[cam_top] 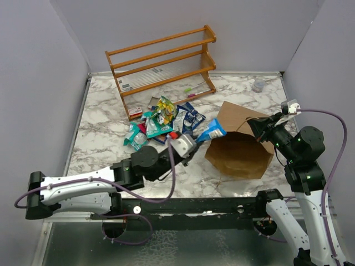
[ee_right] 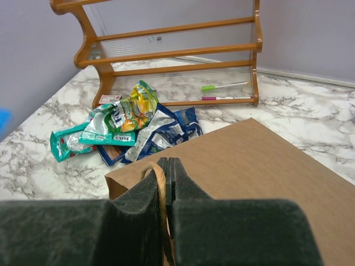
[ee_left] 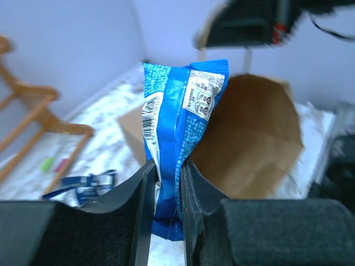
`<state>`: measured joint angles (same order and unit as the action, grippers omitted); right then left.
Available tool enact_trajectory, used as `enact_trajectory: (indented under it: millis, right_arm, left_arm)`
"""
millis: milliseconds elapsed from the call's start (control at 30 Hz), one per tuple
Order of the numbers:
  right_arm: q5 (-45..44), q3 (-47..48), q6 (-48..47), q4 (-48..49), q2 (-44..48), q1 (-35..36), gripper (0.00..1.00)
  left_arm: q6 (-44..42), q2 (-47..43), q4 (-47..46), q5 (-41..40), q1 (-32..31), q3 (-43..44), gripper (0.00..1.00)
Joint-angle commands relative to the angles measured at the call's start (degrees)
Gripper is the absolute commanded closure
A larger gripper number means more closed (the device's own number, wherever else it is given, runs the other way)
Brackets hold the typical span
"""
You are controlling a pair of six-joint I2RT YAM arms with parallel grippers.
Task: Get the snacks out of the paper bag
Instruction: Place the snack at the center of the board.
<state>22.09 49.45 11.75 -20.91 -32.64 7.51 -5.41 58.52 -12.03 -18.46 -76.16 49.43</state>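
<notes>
Left end effector [ee_left: 166, 174] pinches packet [ee_left: 178, 111] beside paper bag [ee_left: 255, 144].

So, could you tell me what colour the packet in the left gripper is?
Packet: blue with white panels, best in the left wrist view.

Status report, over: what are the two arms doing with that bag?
Left fingers shut on blue packet, at paper bag mouth. Right fingers shut on bag handle. Other snacks piled near wooden rack; nothing blocking.
</notes>
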Motion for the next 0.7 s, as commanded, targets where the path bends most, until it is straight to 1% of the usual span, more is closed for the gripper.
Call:
enact_trajectory:
  millis: [0, 100, 133, 200, 267, 300, 367, 500, 567, 667]
  right_arm:
    - [-0.8, 0.2, 0.5, 2.4, -0.1, 0.1, 0.98]
    - [-0.9, -0.2, 0.5, 2.5, 0.0, 0.1, 0.98]
    - [-0.9, -0.3, 0.6, 2.6, 0.1, 0.1, 0.98]
    - [-0.9, -0.3, 0.6, 2.5, 0.2, 0.1, 0.98]
    - [-0.9, -0.1, 0.5, 2.3, 0.3, 0.1, 0.98]
    - [-0.9, 0.0, 0.5, 2.2, 0.3, 0.1, 0.98]
    - [-0.8, 0.0, 0.5, 2.3, 0.2, 0.1, 0.98]
    - [-0.5, -0.3, 0.7, 2.5, 0.2, 0.1, 0.98]
    - [-0.6, -0.2, 0.7, 2.2, 0.4, 0.1, 0.98]
    - [-0.6, 0.2, 0.6, 1.9, 0.6, 0.1, 0.98]
  left_arm:
    - [-4.5, -6.6, -6.9, -20.7, 0.2, -3.9, 0.76]
    - [-7.2, -6.3, -13.3, -36.6, 1.1, -7.0, 0.76]
    - [-7.0, -5.0, -13.1, -40.3, 2.3, -7.3, 0.76]
    - [-1.4, -2.4, -7.8, -42.3, 6.9, -6.8, 0.76]
    - [8.3, 0.5, 0.9, -38.3, 12.8, -6.0, 0.76]
    - [12.6, 1.6, 3.5, -35.7, 15.3, -6.0, 0.76]
    - [18.1, 3.9, 5.5, -31.0, 19.1, -7.0, 0.76]
    - [25.2, 9.7, 4.1, -21.8, 23.1, -8.2, 0.76]
    - [27.1, 12.9, 2.5, -17.2, 24.9, -7.9, 0.77]
    - [28.3, 16.9, 1.1, -13.6, 28.0, -6.0, 0.79]
